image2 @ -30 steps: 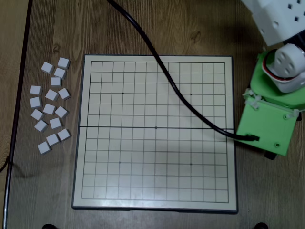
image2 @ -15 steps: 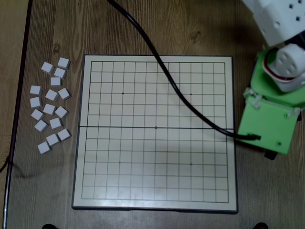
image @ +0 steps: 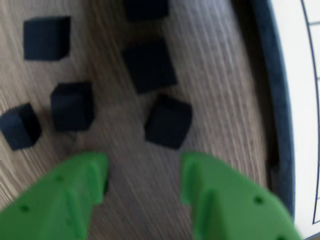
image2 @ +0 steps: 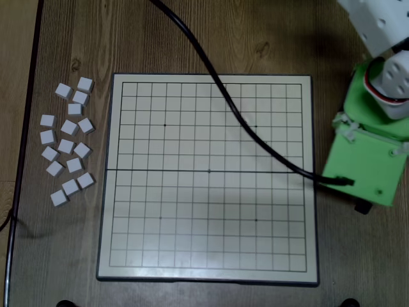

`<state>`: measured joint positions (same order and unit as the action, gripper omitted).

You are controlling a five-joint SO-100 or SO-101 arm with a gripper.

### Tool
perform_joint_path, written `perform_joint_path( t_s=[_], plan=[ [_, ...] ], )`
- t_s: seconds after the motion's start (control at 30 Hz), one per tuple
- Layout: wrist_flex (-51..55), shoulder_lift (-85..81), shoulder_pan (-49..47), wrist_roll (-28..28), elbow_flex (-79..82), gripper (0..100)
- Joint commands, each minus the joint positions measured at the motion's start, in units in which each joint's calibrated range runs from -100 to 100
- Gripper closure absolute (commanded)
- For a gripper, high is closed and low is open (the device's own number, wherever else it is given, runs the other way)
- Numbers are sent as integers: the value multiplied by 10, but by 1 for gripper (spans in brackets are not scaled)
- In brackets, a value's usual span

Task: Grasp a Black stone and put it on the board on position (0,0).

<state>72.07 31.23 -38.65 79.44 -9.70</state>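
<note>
no legible writing, blurred wrist view, green gripper (image: 142,182) jaws apart and empty above wood table (image: 220,75), black stone (image: 168,121) just ahead, board (image2: 208,176) rim cut off right, black cable (image2: 223,89) crossing board overhead

Dark brown wood-grain table (image2: 70,243), grain running front-back in the overhead view, a knot near the far edge. Along the left edge: a dark strip (image2: 29,128), then a lighter tan surface (image2: 14,77). Lighting soft and even, faint shadowing at the far right corner.
</note>
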Motion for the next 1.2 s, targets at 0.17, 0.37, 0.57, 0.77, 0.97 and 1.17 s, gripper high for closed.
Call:
perform_joint_path(
  t_s=[0.17, 0.37, 0.57, 0.77, 0.97, 1.17],
  plan=[
    [-6, 8, 25, 35, -50, 87],
    [-5, 9, 21, 44, -39, 87],
    [-10, 2, 14, 51, -17, 87],
    [-13, -4, 6, 54, -3, 87],
    [-27, -13, -1, 56, 26, 87],
    [-42, -8, 2, 51, 32, 87]
  ],
)
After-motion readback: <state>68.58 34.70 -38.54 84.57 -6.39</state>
